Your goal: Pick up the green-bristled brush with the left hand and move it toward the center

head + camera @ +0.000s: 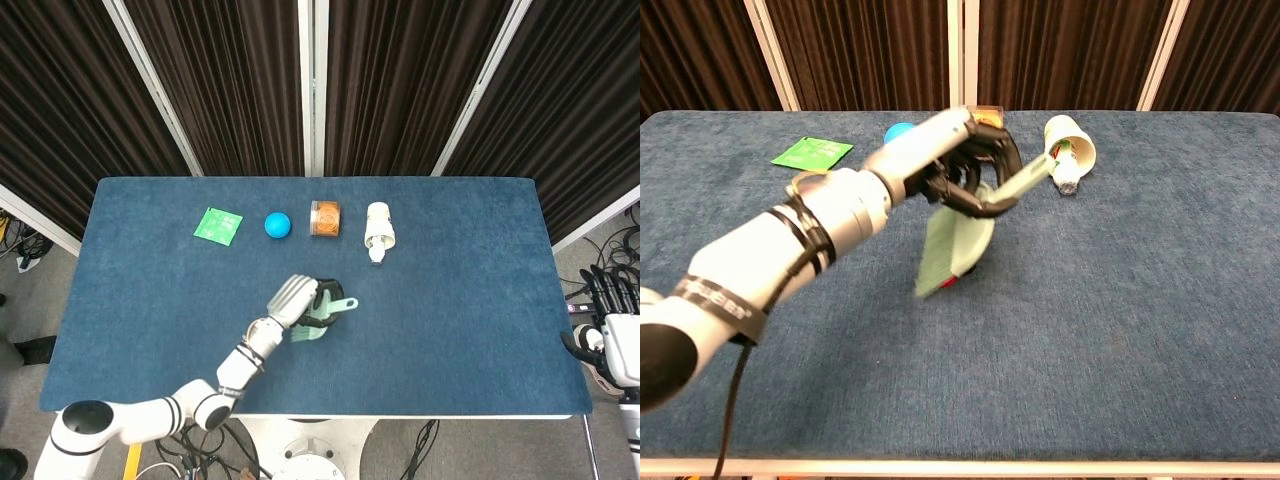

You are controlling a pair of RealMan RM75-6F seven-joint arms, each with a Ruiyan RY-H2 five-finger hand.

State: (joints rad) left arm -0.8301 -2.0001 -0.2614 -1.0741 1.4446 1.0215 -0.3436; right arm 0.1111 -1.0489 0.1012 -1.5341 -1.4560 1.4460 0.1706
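Blue table [450, 300] bears green card [218, 224], blue ball [277, 225].

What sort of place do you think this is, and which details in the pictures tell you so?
Probably a robot test lab, not a home: a blue-covered table fenced by dark curtains, loose cables on the floor, and unrelated props in a row, such as a blue ball.

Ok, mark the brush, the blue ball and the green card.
brush [952, 248], chest view, on the bristle head.
blue ball [277, 225], head view, its middle.
green card [218, 225], head view, its flat face.
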